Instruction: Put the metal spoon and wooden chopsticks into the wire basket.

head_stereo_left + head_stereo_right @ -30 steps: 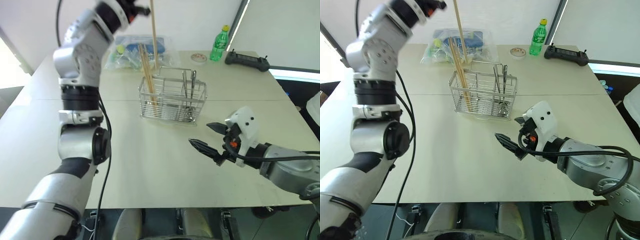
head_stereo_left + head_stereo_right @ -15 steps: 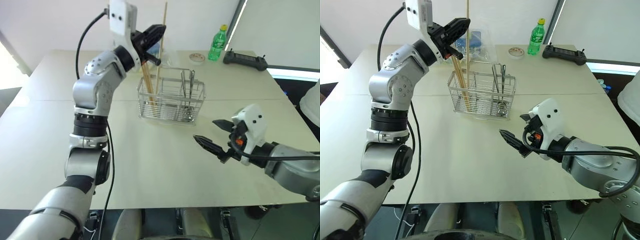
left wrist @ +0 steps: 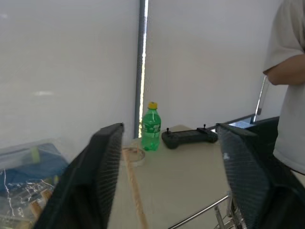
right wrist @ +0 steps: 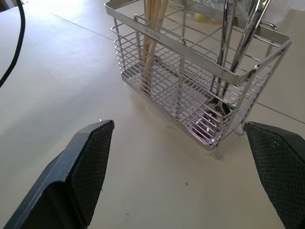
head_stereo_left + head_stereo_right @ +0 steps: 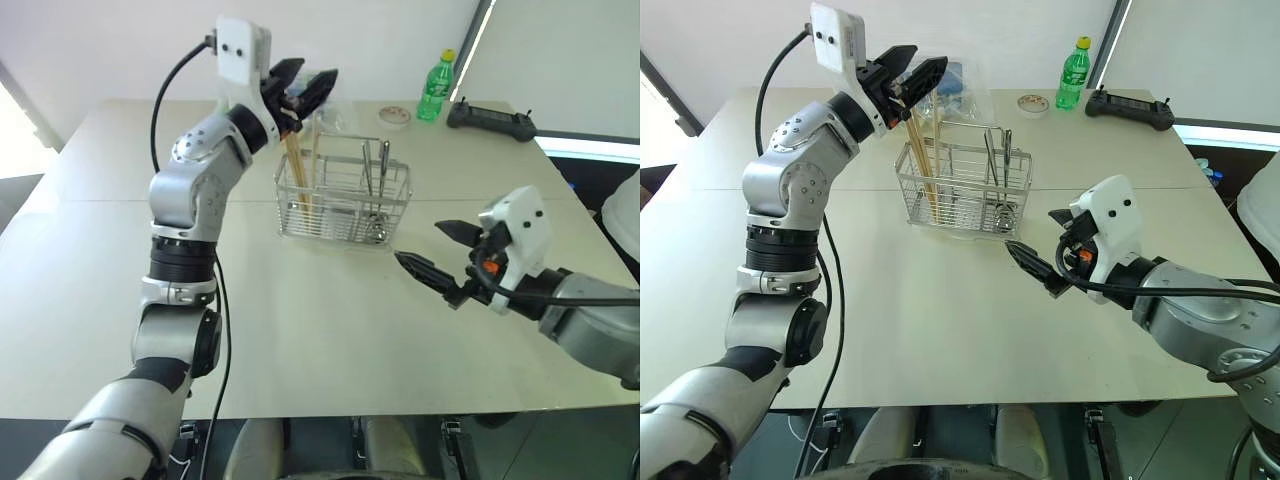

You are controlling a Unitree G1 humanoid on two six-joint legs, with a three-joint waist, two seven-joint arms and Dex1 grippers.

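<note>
Head view: left gripper (image 5: 305, 88) up high over basket (image 5: 343, 204), jaws spread wide, nothing in them. Chopsticks (image 5: 303, 170) stand in basket's left part, lean a bit. Spoon (image 5: 377, 195) stands in right part, bowl down. Right gripper (image 5: 440, 255) well above table (image 5: 300, 330), near basket, jaws wide, empty. Green bottle (image 5: 437, 86), black controller (image 5: 493, 120), clear bag (image 5: 962, 88) at far edge.

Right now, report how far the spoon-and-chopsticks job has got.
Done, by the look of it: the wooden chopsticks stand upright in one end of the wire basket, and the metal spoon stands at its other end. In hand: nothing; the left gripper is open just above the chopstick tops, and the right gripper is open and empty. Left: only withdrawing the arms.
</note>
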